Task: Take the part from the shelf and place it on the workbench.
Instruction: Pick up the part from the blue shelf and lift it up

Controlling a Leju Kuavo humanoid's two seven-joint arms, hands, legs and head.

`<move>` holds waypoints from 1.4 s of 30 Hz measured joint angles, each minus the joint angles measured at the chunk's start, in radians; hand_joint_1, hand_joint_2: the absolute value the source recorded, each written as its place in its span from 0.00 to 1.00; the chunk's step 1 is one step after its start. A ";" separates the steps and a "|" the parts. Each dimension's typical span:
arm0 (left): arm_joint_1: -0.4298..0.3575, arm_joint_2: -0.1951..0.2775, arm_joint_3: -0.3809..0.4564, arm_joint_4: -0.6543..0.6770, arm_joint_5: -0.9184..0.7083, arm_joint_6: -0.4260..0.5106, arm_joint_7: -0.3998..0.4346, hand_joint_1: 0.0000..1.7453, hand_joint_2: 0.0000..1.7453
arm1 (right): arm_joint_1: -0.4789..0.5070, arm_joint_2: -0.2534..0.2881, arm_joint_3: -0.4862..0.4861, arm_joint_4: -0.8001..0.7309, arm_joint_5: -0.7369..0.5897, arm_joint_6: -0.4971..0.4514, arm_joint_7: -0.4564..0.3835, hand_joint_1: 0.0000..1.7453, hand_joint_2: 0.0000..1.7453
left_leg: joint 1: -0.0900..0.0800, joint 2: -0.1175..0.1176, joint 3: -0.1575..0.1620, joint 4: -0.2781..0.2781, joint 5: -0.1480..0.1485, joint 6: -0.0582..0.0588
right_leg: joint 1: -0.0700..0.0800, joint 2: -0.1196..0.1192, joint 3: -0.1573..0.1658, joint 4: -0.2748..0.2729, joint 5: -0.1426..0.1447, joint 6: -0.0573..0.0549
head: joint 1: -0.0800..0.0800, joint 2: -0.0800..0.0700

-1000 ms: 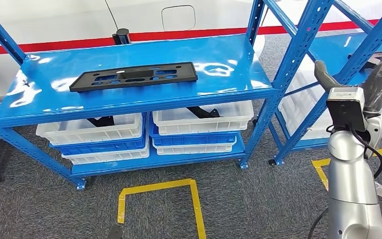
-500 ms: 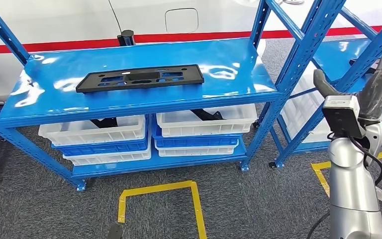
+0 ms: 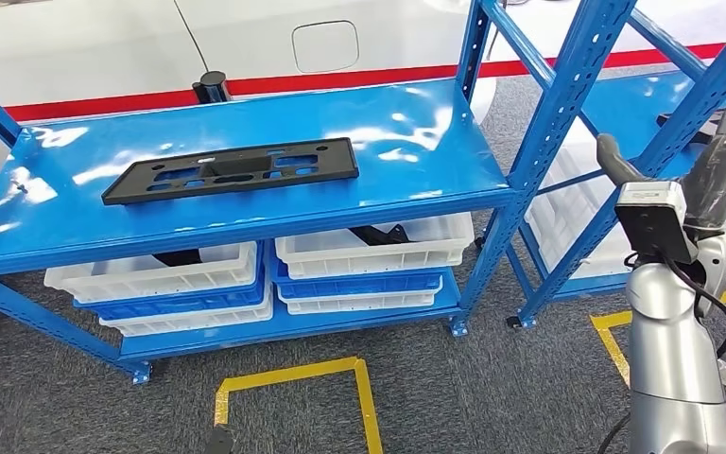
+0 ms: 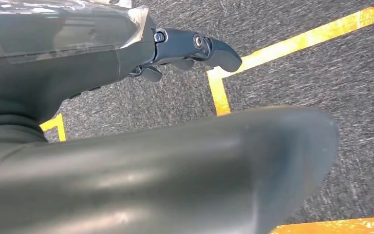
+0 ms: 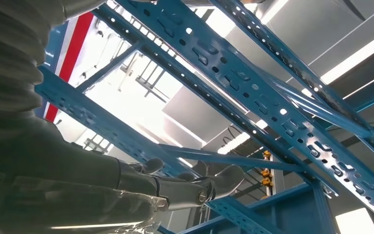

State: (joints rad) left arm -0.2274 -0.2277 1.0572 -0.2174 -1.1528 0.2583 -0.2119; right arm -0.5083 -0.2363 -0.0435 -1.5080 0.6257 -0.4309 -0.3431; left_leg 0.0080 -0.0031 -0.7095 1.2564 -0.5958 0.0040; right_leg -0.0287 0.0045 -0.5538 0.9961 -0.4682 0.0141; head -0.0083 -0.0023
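This is an industrial place, a factory floor or a car workshop. Blue steel shelving racks [image 3: 529, 142] with perforated uprights stand on grey carpet-like floor [image 3: 492, 388], and yellow tape lines [image 3: 293, 378] mark squares on it. White and blue plastic bins [image 3: 369, 255] are stacked on the low shelf. Behind the racks is a white car body [image 3: 246, 47] with a fuel flap [image 3: 325, 45] and a red stripe. Long ceiling lamps [image 5: 353, 61] show in the right wrist view.

White bins [image 3: 369, 248] under blue shelving; yellow tape [image 3: 293, 378] marks grey carpet.
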 joint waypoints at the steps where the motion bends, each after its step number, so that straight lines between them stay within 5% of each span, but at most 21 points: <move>1: 0.000 0.000 0.000 0.000 0.002 0.000 0.000 0.00 0.00 | -0.001 0.001 0.000 0.000 0.002 0.001 0.000 0.00 1.00 | 0.000 0.000 0.005 -0.049 0.039 0.003 | 0.000 0.001 0.013 0.000 -0.009 0.002 | 0.000 0.000; 3: 0.000 0.002 0.000 0.000 0.005 0.000 -0.002 0.00 0.00 | -0.003 0.004 0.001 0.000 0.006 0.004 0.002 0.00 1.00 | -0.002 0.001 0.039 -0.177 0.139 0.013 | 0.001 0.002 0.036 -0.002 -0.028 0.009 | 0.001 0.000; 4: 0.000 0.003 0.000 0.000 0.006 0.000 -0.003 0.00 0.00 | -0.006 0.006 0.002 0.001 0.008 0.006 0.002 0.00 1.00 | -0.005 0.000 0.052 -0.220 0.166 0.018 | 0.002 0.003 0.044 -0.003 -0.036 0.014 | 0.001 0.000; 9: -0.001 0.005 0.001 0.000 0.012 0.000 -0.007 0.00 0.00 | -0.018 0.010 0.009 0.003 0.013 0.010 0.006 0.00 1.00 | -0.013 -0.005 0.090 -0.256 0.180 0.050 | 0.008 0.003 0.052 0.028 -0.048 0.046 | 0.002 0.000; 14: 0.000 0.005 0.001 0.000 0.015 0.000 -0.009 0.00 0.00 | -0.024 0.010 0.013 0.009 0.017 0.012 0.008 0.00 1.00 | -0.017 -0.009 0.119 -0.259 0.157 0.067 | 0.009 0.001 -0.123 0.280 -0.124 0.032 | 0.004 0.000; 16: 0.002 0.005 0.001 0.000 0.018 0.000 -0.010 0.00 0.00 | -0.024 0.010 0.014 0.014 0.024 0.017 0.008 0.00 1.00 | -0.020 -0.012 0.136 -0.259 0.145 0.067 | 0.010 0.000 -0.133 0.235 -0.087 0.048 | 0.004 0.000; 18: 0.002 0.004 0.001 0.000 0.020 0.002 -0.013 0.00 0.00 | -0.025 0.011 0.016 0.017 0.039 0.025 0.012 0.00 1.00 | -0.022 -0.016 0.155 -0.259 0.132 0.064 | 0.014 0.000 -0.091 0.093 -0.003 0.058 | 0.003 0.000; 20: 0.002 0.003 0.000 0.000 0.017 0.006 -0.015 0.00 0.00 | -0.026 0.011 0.021 0.020 0.063 0.040 0.021 0.00 1.00 | -0.023 -0.018 0.163 -0.260 0.121 0.056 | 0.024 -0.003 -0.063 0.006 0.036 0.041 | 0.002 0.000; 22: 0.003 0.003 0.000 0.000 0.014 0.010 -0.015 0.00 0.00 | -0.025 0.011 0.029 0.021 0.096 0.065 0.032 0.00 1.00 | -0.025 -0.018 0.162 -0.257 0.115 0.055 | 0.027 -0.005 -0.054 -0.004 0.045 0.025 | 0.002 0.000; 25: 0.004 0.002 0.000 0.000 0.014 0.013 -0.014 0.00 0.00 | -0.018 0.009 0.046 0.022 0.140 0.110 0.047 0.00 1.00 | -0.024 -0.015 0.168 -0.260 0.112 0.063 | 0.027 -0.003 -0.048 -0.007 0.055 0.026 | 0.001 0.000; 42: 0.028 0.011 0.001 0.000 0.052 0.022 -0.043 0.00 0.00 | -0.109 -0.064 0.311 0.153 0.308 0.452 0.089 0.00 1.00 | -0.025 -0.013 0.171 -0.270 0.110 0.050 | 0.028 -0.003 -0.046 -0.007 0.048 0.017 | 0.002 0.000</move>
State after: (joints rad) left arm -0.1993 -0.2168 1.0583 -0.2171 -1.1012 0.2799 -0.2548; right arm -0.6178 -0.3003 0.2673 -1.3549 0.9337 0.0208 -0.2544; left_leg -0.0166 -0.0160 -0.5383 0.9860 -0.4860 0.0535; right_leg -0.0011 0.0013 -0.6002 0.9893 -0.4201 0.0309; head -0.0061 -0.0023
